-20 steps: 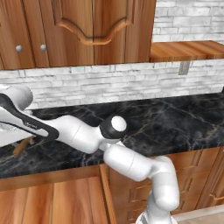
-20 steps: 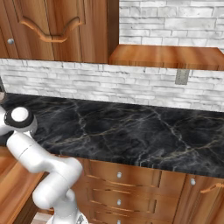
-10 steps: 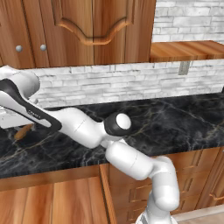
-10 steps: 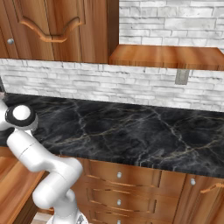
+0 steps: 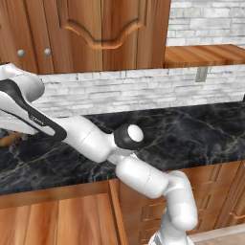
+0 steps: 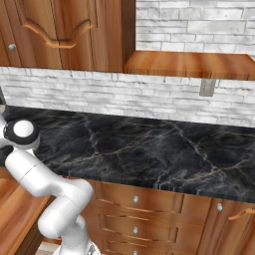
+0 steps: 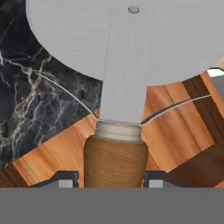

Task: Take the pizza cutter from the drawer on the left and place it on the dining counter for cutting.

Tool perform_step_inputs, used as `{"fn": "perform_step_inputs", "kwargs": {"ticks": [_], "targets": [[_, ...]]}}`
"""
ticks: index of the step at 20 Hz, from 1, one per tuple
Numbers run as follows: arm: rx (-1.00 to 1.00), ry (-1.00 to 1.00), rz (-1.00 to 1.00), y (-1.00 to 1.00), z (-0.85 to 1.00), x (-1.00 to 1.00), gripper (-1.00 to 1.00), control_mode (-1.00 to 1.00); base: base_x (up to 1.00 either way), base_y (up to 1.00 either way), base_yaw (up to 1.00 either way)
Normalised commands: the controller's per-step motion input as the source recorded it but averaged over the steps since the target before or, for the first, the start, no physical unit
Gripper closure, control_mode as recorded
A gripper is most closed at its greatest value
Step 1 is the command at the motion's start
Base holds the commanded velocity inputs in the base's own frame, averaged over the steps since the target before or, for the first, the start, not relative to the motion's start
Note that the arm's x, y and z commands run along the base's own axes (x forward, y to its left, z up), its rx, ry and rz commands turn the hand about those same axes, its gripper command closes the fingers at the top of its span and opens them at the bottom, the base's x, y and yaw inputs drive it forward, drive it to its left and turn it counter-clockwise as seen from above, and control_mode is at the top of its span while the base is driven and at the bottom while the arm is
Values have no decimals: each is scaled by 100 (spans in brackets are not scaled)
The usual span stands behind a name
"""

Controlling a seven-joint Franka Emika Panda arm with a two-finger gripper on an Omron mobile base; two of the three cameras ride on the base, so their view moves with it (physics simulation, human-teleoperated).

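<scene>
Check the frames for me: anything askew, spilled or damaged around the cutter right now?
Nothing stands out. The pizza cutter sits straight between the gripper fingers, handle clamped, blade intact and clean. The black counter shows no spills or damage.

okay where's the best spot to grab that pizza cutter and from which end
By the wooden handle, coming from above, across the tool's axis. The pizza cutter carries a broad flat wheel blade at its far end, poor for pinching, while the short round handle sits between the two fingertips of the gripper, which appears closed on it.
</scene>
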Motion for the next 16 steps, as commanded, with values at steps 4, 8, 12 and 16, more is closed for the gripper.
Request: {"fn": "perform_step_inputs", "kwargs": {"ticks": [4,8,12,16], "targets": [[30,0,-71,-21,0,-27,100,-100,0,0,0],[14,0,-63,-74,-19,-18,100,-100,0,0,0],[5,-2,-60,-43,-48,-76,100,-100,0,0,0],[6,-6,-44,-31,-20,-100,100,-100,0,0,0]]}}
